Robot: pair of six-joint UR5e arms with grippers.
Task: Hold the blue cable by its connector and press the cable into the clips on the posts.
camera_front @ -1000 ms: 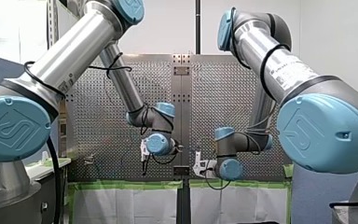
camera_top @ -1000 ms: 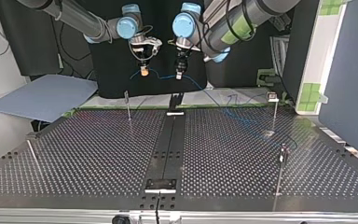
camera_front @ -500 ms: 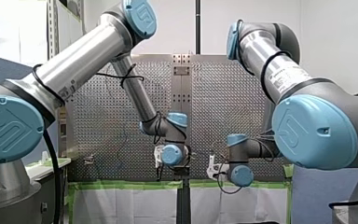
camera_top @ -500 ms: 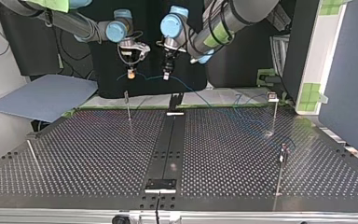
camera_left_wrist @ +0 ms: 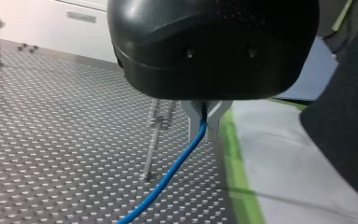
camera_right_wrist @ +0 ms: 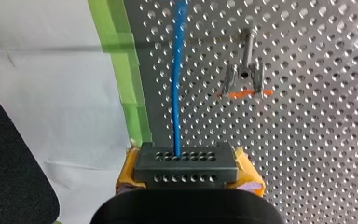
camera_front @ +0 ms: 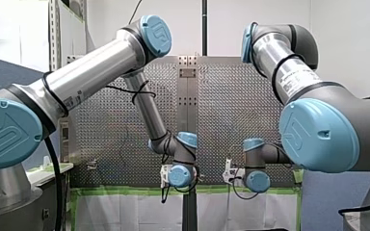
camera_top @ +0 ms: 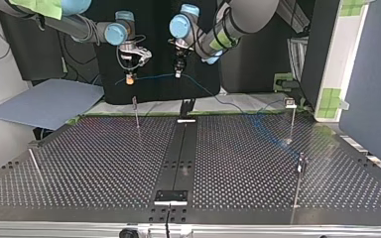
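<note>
Left tool (camera_left_wrist: 204, 127) is clenched on the blue cable (camera_left_wrist: 168, 179), with the metal fingers (camera_left_wrist: 193, 116) pinching it. The cable drops away toward the bench (camera_left_wrist: 51, 140). A clip post (camera_left_wrist: 152, 149) stands just ahead of the tool.

Right tool (camera_right_wrist: 186, 173) is grasping the same cable. It exits a black perforated block (camera_right_wrist: 186, 163) between the yellow pads (camera_right_wrist: 127, 175). An orange-marked clip (camera_right_wrist: 244, 79) sits beside the cable run.

In the top view, both tools are held high over the bench's far edge. The cable spans nearly level between them, then slopes from the left tool down to the bench at the view's right, near the far right post (camera_top: 292, 116).
</note>
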